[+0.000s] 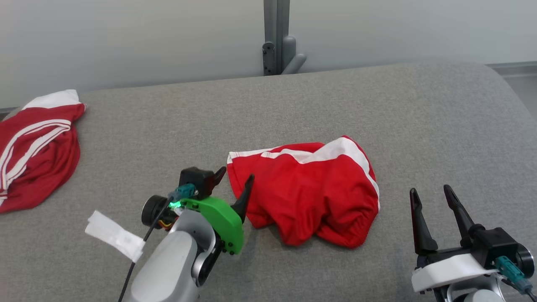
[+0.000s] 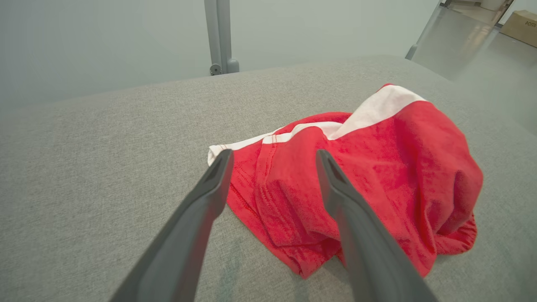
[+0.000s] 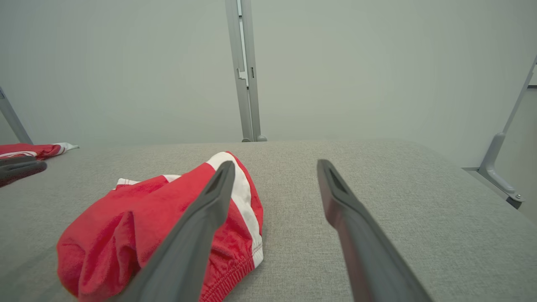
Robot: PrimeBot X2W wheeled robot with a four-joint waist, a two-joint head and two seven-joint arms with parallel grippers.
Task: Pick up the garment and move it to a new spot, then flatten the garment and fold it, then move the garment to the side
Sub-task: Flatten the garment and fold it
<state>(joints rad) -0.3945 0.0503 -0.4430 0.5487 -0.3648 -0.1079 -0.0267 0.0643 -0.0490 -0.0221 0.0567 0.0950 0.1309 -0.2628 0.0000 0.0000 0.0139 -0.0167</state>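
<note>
- The grey fabric-covered table (image 1: 335, 105) spreads across the whole workspace, and the task's piece lies near its middle.
- The red shorts (image 1: 306, 188), trimmed with white stripes, sit in a crumpled heap. Their long axis runs left to right across the head view, with the striped edge on the far side and a gathered hem toward the robot.
- A second red striped garment (image 1: 37, 159) lies at the table's far left, well apart from the heap.
- The left gripper (image 1: 235, 175) is the nearer one. Its jaws are spread wide with nothing between them, and it points away from the robot and somewhat right, across the long axis of the shorts and at their left end. One finger lies over the red hem and the other just off the white corner. I cannot tell whether either touches the cloth.
- The right gripper (image 1: 430, 189) stands near the robot's right, likewise wide open and empty, fingers pointing away from the robot. The shorts lie to its left, with bare table between.
- My judgement: the pick-up falls to the left arm, which need only lower and close on the hem.
</note>
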